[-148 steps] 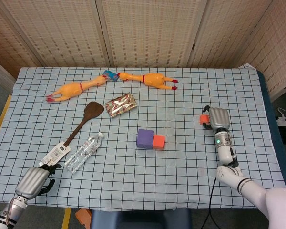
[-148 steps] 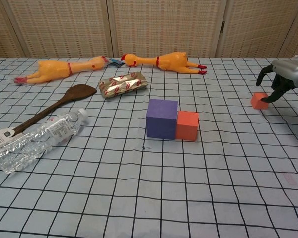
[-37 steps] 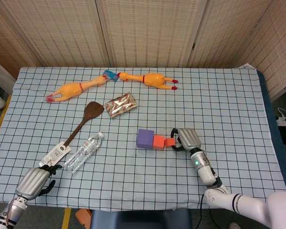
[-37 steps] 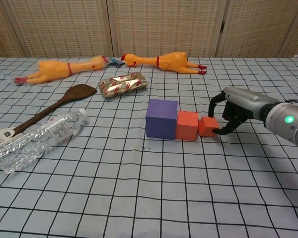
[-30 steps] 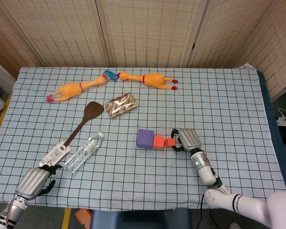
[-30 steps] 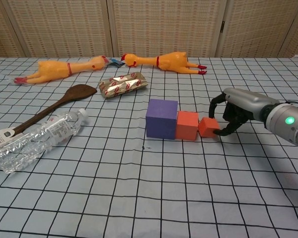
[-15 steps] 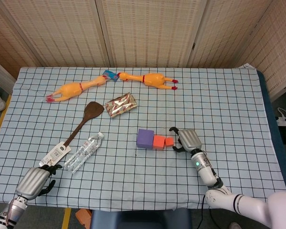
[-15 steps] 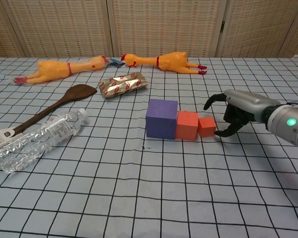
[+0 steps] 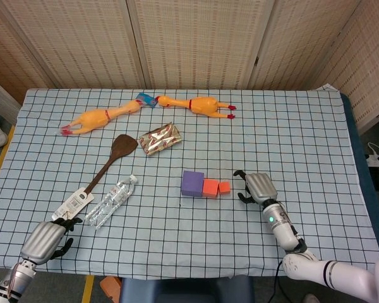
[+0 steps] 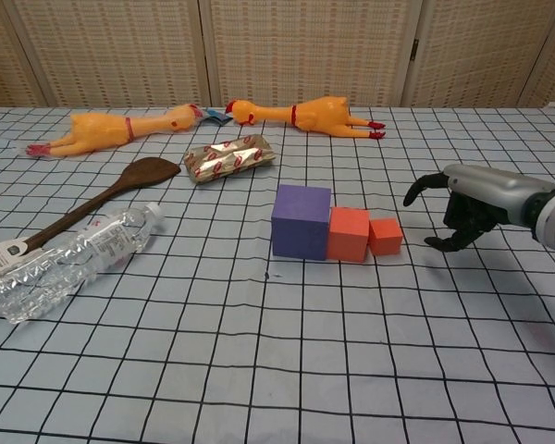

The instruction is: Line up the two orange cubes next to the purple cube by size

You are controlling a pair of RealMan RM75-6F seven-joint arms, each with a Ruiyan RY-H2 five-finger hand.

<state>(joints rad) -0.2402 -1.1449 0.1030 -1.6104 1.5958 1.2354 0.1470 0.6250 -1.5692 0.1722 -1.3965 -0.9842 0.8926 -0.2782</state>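
Observation:
The purple cube (image 9: 192, 183) (image 10: 301, 221) stands near the table's middle. Touching its right side is the larger orange cube (image 9: 210, 187) (image 10: 349, 234), and the small orange cube (image 9: 224, 187) (image 10: 385, 236) sits against that one, forming one row. My right hand (image 9: 259, 187) (image 10: 470, 209) hovers just right of the small cube, apart from it, fingers spread and holding nothing. My left hand (image 9: 45, 240) rests at the table's front left corner with fingers curled in, empty; the chest view does not show it.
Two rubber chickens (image 9: 100, 117) (image 9: 197, 104) lie at the back. A foil packet (image 9: 160, 138), a wooden spatula (image 9: 107, 163) and a plastic bottle (image 9: 112, 201) lie on the left half of the checked tablecloth (image 9: 303, 132).
My right hand let go of the small orange cube beside the larger one and drew back to the right. The left hand has not moved.

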